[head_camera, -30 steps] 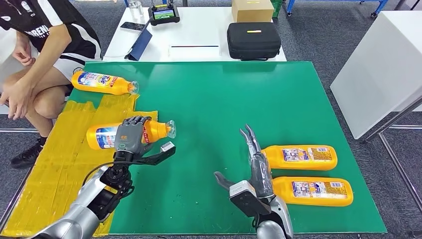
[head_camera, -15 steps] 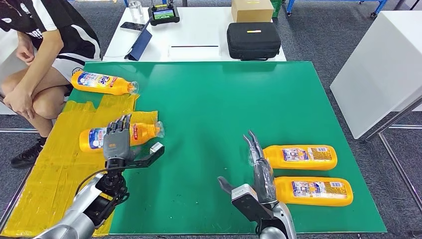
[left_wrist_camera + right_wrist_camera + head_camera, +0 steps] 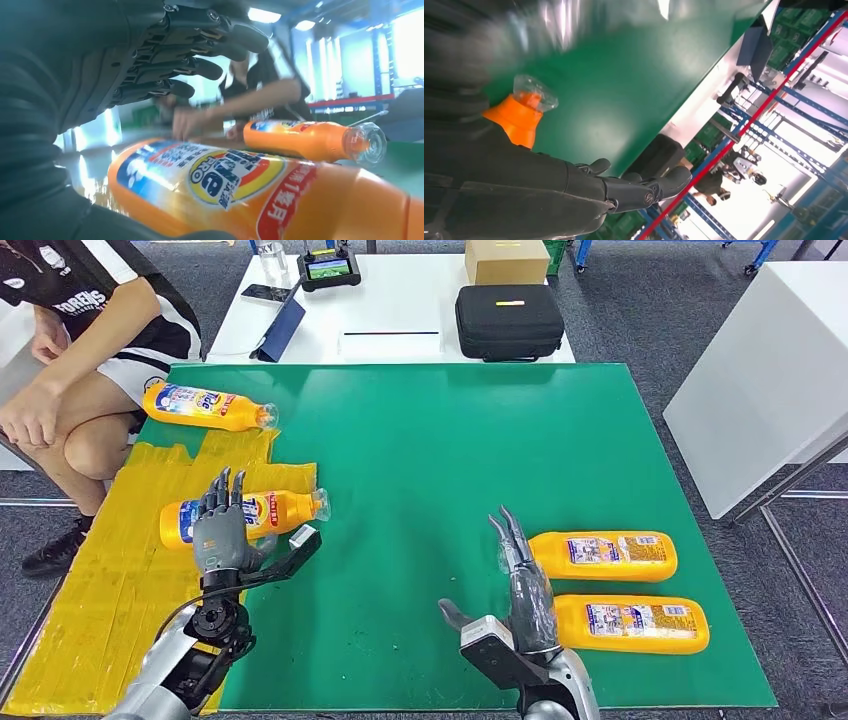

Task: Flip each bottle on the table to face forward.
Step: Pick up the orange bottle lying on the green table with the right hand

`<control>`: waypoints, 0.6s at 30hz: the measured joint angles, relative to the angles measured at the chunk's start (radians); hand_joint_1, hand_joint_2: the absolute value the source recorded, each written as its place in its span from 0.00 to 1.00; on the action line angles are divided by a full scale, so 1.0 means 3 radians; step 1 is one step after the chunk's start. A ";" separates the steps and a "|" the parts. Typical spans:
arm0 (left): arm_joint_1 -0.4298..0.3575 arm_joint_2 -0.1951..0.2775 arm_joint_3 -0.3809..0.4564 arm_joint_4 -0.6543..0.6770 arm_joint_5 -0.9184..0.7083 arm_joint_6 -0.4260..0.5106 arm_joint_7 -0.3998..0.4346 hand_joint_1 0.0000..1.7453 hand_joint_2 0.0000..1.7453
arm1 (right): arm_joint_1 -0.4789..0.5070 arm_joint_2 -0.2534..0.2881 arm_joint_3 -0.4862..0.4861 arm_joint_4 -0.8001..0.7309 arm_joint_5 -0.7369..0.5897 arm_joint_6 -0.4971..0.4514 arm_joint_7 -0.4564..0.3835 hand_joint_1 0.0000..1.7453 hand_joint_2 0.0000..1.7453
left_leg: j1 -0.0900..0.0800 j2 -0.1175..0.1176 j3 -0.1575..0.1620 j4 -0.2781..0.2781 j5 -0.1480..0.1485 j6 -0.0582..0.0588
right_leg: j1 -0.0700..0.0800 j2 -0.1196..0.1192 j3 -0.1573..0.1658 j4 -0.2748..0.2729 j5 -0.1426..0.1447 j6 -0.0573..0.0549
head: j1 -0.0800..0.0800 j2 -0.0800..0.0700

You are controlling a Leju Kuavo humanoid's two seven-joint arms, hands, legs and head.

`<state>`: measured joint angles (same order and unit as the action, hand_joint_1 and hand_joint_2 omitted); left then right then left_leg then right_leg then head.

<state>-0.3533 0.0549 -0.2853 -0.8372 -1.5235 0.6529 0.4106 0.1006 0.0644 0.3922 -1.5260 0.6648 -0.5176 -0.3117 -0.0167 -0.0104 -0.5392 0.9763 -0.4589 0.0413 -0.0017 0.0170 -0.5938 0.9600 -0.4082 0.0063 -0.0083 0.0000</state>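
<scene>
So there are four orange plastic bottles lying on their sides on the green table mat (image 3: 450,440). The near-left orange bottle with the blue and white label (image 3: 262,513) is sitting half on the yellow taped patch (image 3: 100,580), clear cap pointing toward the middle. The left hand (image 3: 222,530) is hovering right beside and over it with fingers spread and thumb sticking out sideways, gripping nothing. The far-left orange bottle (image 3: 208,406) is lying near the seated person's knee (image 3: 95,445). Over on the right, two more orange bottles, the upper right bottle (image 3: 602,556) and the lower right bottle (image 3: 628,624), are resting parallel, close together. The right hand (image 3: 522,580) is standing edge-on just next to their cap ends, fingers straight and together, thumb out, holding nothing.

My guess on handling: these are looking full of liquid, so fairly hefty, stiff enough in the body but glossy and rounded, so they'll probably be rolling or slipping under a loose grip. I'd be wrapping around the wide labelled middle, not the narrow neck.

Hard to make out: in the right wrist view the bottle body is hidden behind the hand, just the neck and cap poking out. I can't tell whether the left fingers are actually touching the bottle, and the left wrist view is blurry up close.
</scene>
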 joint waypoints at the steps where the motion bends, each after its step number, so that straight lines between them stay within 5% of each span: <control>1: 0.0036 -0.0048 0.0107 -0.0046 0.0193 0.0043 -0.0262 0.00 1.00 | 0.0002 -0.0007 0.0000 -0.0012 0.0037 -0.0023 0.0012 0.00 1.00 | 0.0000 0.0000 0.0000 0.0000 0.0000 0.0000 | 0.0000 0.0000 0.0000 0.0000 0.0000 0.0000 | 0.0000 0.0000; 5: 0.0204 -0.0327 0.0535 -0.0381 0.1804 -0.0092 -0.1822 0.00 1.00 | 0.0027 -0.0052 -0.0022 -0.0093 0.0518 -0.0151 0.0142 0.00 1.00 | -0.0003 0.0000 0.0000 0.0000 0.0000 0.0001 | -0.0003 0.0000 0.0001 0.0000 0.0000 0.0000 | 0.0001 0.0000; 8: 0.0356 -0.0499 0.0690 -0.0737 0.2756 -0.0424 -0.2463 0.00 1.00 | 0.0067 -0.0091 -0.0110 -0.0214 0.1121 -0.0157 0.0287 0.00 1.00 | -0.0005 0.0001 0.0000 0.0000 -0.0002 0.0003 | -0.0006 0.0000 0.0001 -0.0001 0.0000 0.0001 | 0.0001 0.0000; 14: 0.0534 -0.0633 0.0729 -0.1267 0.3439 -0.0881 -0.2725 0.00 1.00 | 0.0148 -0.0211 -0.0385 -0.0498 0.1926 0.0167 0.0506 0.00 1.00 | -0.0006 -0.0002 0.0000 0.0000 -0.0004 0.0006 | -0.0007 -0.0001 0.0001 -0.0002 0.0000 0.0001 | -0.0001 0.0000; 18: 0.0628 -0.0657 0.0712 -0.1459 0.3636 -0.1138 -0.2760 0.00 1.00 | 0.0274 -0.0362 -0.0635 -0.0758 0.2005 0.0504 0.0536 0.00 1.00 | -0.0006 -0.0001 0.0000 0.0000 -0.0005 0.0008 | -0.0007 -0.0001 0.0001 -0.0002 -0.0001 0.0001 | -0.0001 0.0000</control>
<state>-0.1649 -0.1423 -0.0716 -1.2748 -0.4327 0.3114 -0.4174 0.1829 -0.0442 0.2016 -1.7535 1.2662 -0.3663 -0.1509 -0.0183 -0.0106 -0.5391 0.9765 -0.4604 0.0437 -0.0037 0.0169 -0.5935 0.9593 -0.4083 0.0067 -0.0086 0.0000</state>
